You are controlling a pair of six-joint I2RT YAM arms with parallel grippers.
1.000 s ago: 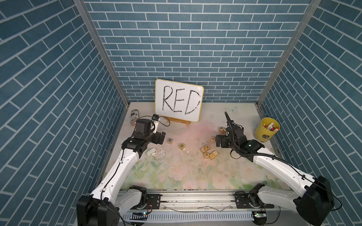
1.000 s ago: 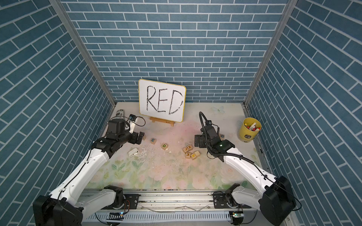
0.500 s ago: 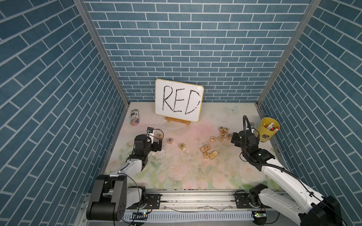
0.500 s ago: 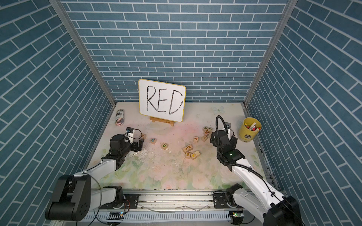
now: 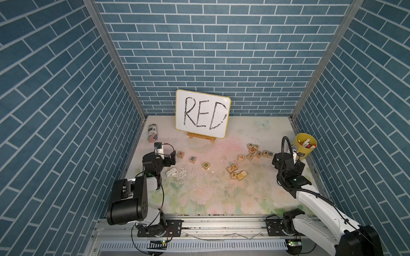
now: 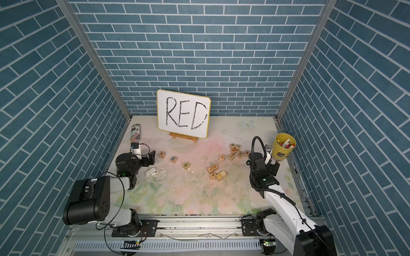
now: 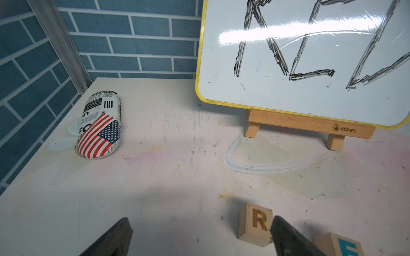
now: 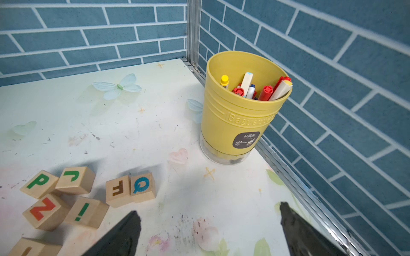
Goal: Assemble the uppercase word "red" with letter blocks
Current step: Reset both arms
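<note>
Both arms are now out to the sides, left hand (image 7: 199, 223) and right hand (image 8: 208, 210) wide open and empty, leaving R block (image 5: 180, 155), E block (image 5: 193, 159), D block (image 5: 206, 165) spaced in a slanted row on the bench (image 5: 199, 195), so the word looks assembled.

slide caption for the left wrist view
Open left gripper near the R block, E block beside it, RED whiteboard on its wooden easel behind.

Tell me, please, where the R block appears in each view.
Top view: R block, left of the E block, in front of the whiteboard.
Top view: same spot.
Left wrist: beside the E block, before the whiteboard.
Right wrist: not in it.
Shared landmark: the whiteboard.
</note>
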